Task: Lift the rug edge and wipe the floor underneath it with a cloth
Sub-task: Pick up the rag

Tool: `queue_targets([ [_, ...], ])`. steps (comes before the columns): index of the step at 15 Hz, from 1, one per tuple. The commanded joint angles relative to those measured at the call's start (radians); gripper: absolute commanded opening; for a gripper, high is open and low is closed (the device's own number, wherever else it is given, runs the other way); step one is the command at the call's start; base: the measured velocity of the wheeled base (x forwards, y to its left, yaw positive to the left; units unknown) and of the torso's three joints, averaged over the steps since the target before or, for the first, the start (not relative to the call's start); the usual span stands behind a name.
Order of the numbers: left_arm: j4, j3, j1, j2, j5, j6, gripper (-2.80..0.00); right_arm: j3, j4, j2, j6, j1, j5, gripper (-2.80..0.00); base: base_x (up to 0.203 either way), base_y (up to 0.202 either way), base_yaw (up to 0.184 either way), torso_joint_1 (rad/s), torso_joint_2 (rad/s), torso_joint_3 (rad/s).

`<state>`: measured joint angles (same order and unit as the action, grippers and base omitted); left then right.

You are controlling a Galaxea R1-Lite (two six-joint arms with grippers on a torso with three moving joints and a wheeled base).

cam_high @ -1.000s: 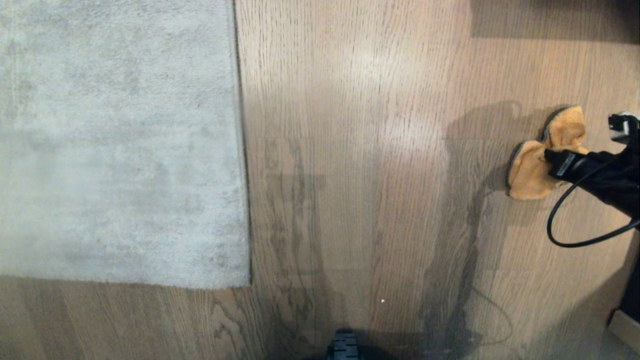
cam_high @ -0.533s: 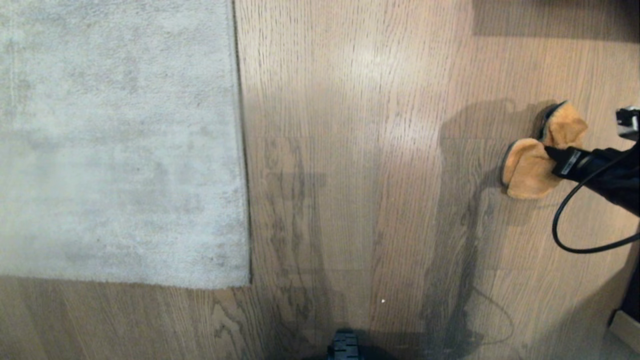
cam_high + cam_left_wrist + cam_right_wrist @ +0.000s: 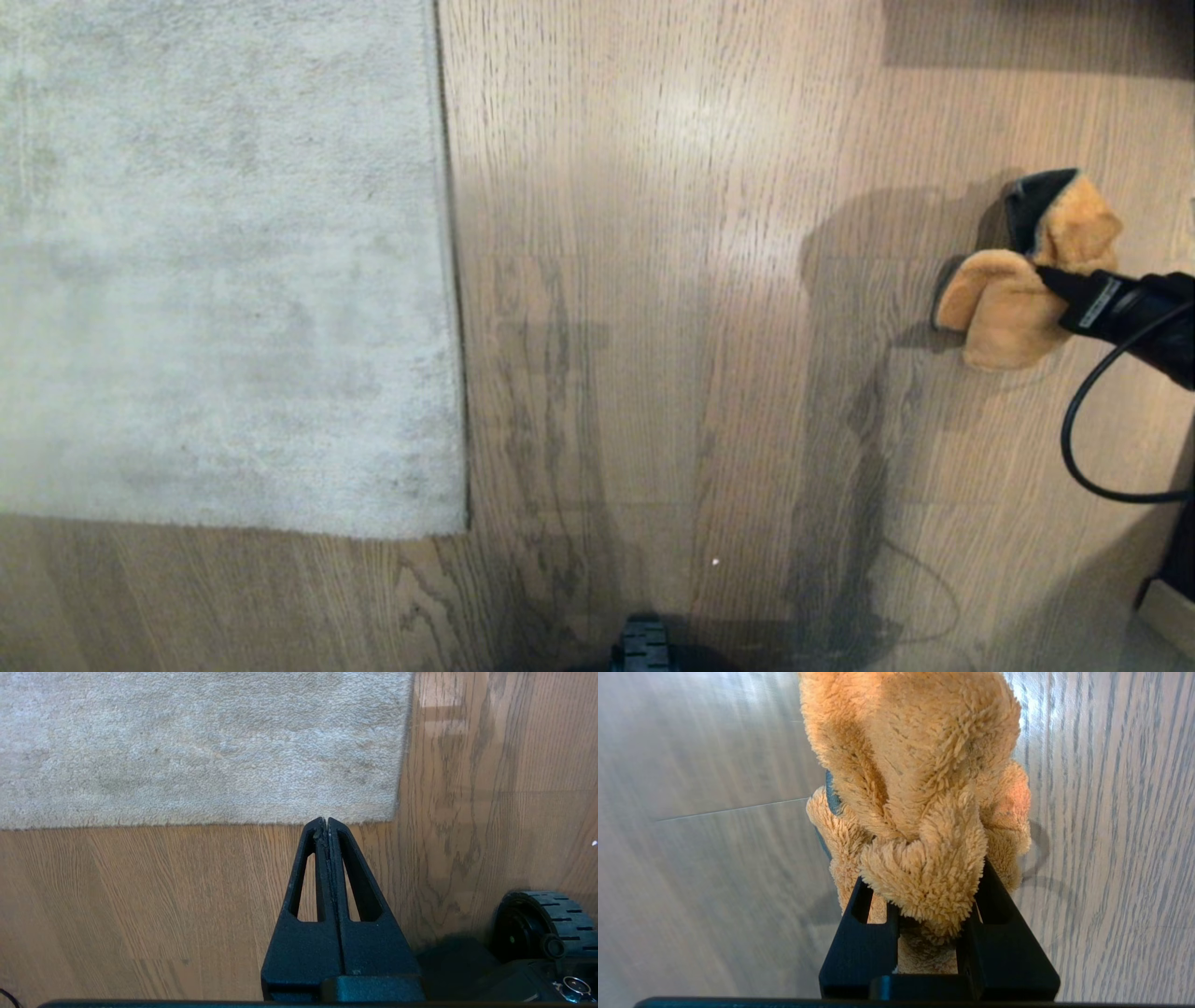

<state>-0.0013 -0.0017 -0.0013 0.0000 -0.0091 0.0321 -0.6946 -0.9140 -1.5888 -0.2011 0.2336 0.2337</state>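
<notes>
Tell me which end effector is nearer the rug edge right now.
Left. The left end effector, shut, hangs just off the rug edge; the right end effector grips the cloth far across the floor.

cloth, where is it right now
The cloth is at the head view's far right, pinched in the right end effector over bare floor, well apart from the rug edge.

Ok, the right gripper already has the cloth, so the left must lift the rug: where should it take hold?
Probably at the rug corner nearest the robot, coming in low from the bare floor side. Two free edges meet there, so it should peel up most easily. The rug lies flat, so one finger would have to slide under the hem. The left gripper is shut and must open first.
</notes>
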Motion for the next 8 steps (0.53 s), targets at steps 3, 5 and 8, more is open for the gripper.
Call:
queue_targets([
  [3,0.000,0.000,0.001,0.000,0.000,0.000,-2.80,0.054,-0.004,0.105,-0.001,-0.012,0.006,-2.80,0.000,0.000,0.000,0.000,0.00,0.000],
  [5,-0.001,0.000,0.000,0.000,0.000,0.000,-2.80,0.087,-0.003,0.149,-0.001,-0.013,0.006,-2.80,0.000,0.000,0.000,0.000,0.00,0.000],
  [8,0.000,0.000,0.000,0.000,0.000,0.000,-2.80,0.148,-0.008,0.209,0.001,-0.021,0.007,-2.80,0.000,0.000,0.000,0.000,0.00,0.000],
])
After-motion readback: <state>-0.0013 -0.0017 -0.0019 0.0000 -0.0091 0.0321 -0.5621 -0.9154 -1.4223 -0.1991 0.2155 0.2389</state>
